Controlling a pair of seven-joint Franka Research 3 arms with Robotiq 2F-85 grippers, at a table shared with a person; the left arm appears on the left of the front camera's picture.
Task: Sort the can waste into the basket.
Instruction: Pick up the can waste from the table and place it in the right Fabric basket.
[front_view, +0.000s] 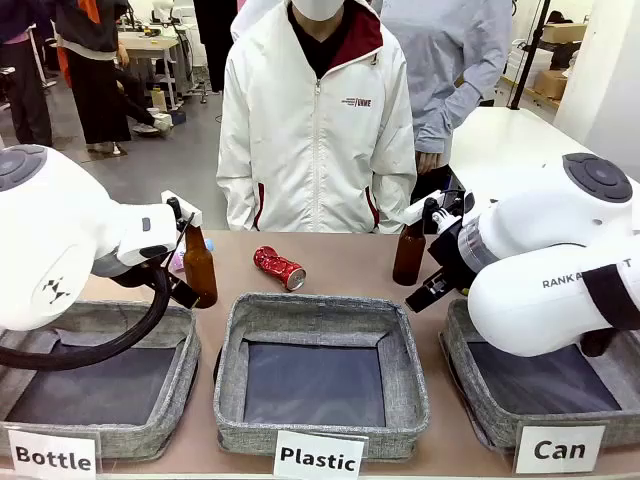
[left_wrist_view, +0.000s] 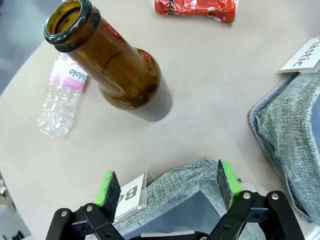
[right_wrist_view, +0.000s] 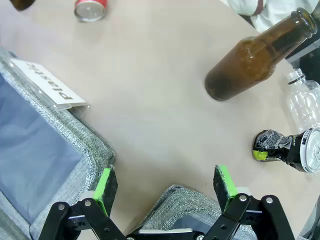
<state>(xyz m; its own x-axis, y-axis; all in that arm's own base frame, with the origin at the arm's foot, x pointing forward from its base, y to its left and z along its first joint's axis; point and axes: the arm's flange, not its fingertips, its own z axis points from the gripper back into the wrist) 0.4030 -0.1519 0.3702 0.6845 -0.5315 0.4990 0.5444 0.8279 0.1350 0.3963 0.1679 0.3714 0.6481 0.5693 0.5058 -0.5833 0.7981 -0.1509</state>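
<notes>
A crushed shiny red can lies on the table behind the middle basket, and its end is at the top of the right wrist view. A crushed black and silver can with a yellow-green mark lies beside a clear bottle. The grey Can basket stands at the front right. My right gripper hangs open and empty over the basket's far left corner. My left gripper is open and empty over a corner of the Bottle basket.
A brown glass bottle stands on each side. A crumpled clear plastic bottle lies by the left one, another by the right. The Plastic basket sits in the middle. A person in a white jacket stands at the far edge.
</notes>
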